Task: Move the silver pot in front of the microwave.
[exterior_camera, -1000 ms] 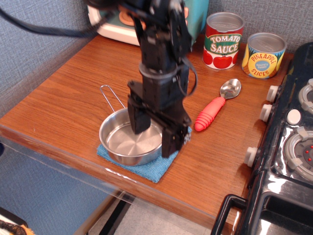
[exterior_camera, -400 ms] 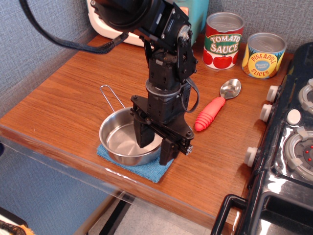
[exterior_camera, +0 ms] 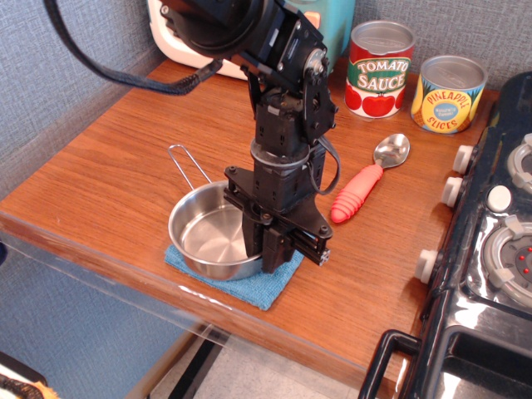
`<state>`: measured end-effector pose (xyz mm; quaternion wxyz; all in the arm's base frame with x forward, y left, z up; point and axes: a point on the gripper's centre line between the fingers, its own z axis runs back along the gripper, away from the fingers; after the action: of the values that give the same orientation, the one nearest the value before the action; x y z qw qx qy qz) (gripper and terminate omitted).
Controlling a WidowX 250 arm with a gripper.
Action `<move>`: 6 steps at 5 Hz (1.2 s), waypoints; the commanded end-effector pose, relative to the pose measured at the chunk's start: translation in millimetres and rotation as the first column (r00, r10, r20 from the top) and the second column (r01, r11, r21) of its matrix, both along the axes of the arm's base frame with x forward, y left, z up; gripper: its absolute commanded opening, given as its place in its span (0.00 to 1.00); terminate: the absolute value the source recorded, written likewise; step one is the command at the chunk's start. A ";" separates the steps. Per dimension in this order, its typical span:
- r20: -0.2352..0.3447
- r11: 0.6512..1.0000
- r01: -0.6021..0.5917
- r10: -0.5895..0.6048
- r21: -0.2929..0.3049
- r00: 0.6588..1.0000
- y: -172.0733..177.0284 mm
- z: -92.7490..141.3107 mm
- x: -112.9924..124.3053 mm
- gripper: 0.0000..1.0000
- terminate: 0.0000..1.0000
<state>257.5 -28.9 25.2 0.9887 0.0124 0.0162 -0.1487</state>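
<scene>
The silver pot (exterior_camera: 208, 238) sits on a blue cloth (exterior_camera: 259, 288) near the table's front edge, its wire loop handle pointing back left. My black gripper (exterior_camera: 268, 254) points straight down at the pot's right rim. Its two fingers are pressed together on that rim, one inside the pot and one outside. The pot still rests on the cloth. The microwave (exterior_camera: 176, 41) stands at the back of the table. Only its cream corner and a strip of teal show behind my arm.
A tomato sauce can (exterior_camera: 379, 69) and a pineapple slices can (exterior_camera: 447, 93) stand at the back right. A spoon with a red handle (exterior_camera: 357, 193) lies right of my gripper. The black stove (exterior_camera: 486, 249) fills the right side. A blue wall runs along the left.
My fingers were spread apart across the pot's right rim and have now closed together on it. The pot has stayed in place on the cloth.
</scene>
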 end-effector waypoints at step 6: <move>0.146 0.959 -0.273 0.282 -0.077 0.948 72.7 63.7 126.2 0.00 0.00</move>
<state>383.5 32.9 66.2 0.9994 -0.0083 -0.0326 -0.0099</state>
